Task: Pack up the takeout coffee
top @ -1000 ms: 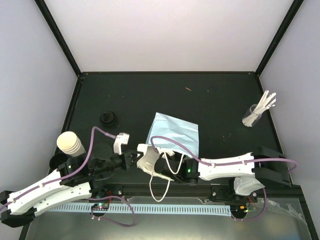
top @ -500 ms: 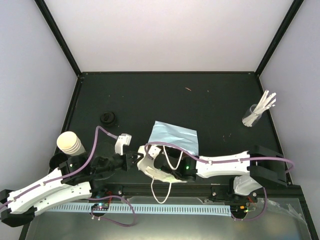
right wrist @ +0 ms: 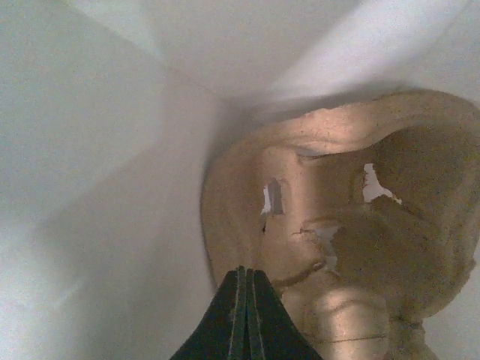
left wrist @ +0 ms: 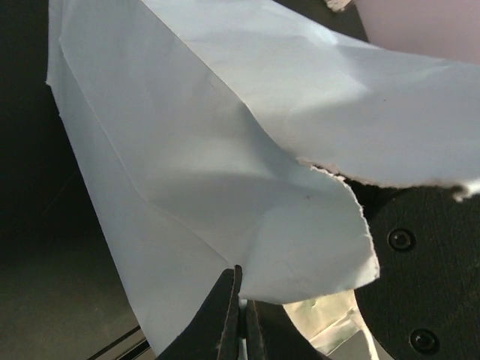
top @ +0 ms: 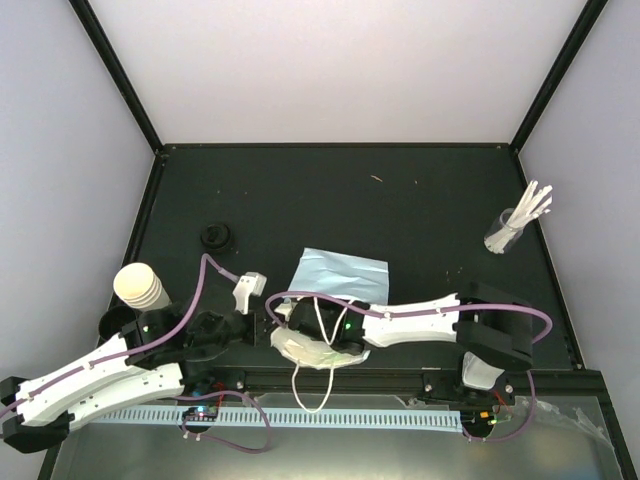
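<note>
Sitting deep inside the paper bag [right wrist: 90,150], the brown pulp carrier [right wrist: 337,225] fills the right half of the right wrist view. It's kinda rough looking, with a couple of torn holes letting light through. The right hand [right wrist: 244,281] is in there with it, fingers clenched tight together and tips right at the carrier's near edge. Nothing shows between them, so can't tell if it's actually pinching any pulp.

From above, the right arm stretches low from the right side along the near edge of the table [top: 400,200], with its wrist buried in the bag's mouth. The bag lies on its side, mouth toward the arms, and a white handle [top: 318,385] loops over the near edge.

The left arm comes in from the lower left. The left hand [left wrist: 238,292] is clamped on the bag's rim, and the wrist view shows blue paper folding right down into the closed fingertips.

A stack of cream cups [top: 140,287] stands at the table's left edge, well apart from the bag. A black lid [top: 215,237] lies beyond it. The glass of white sticks [top: 512,225] stands far right.
</note>
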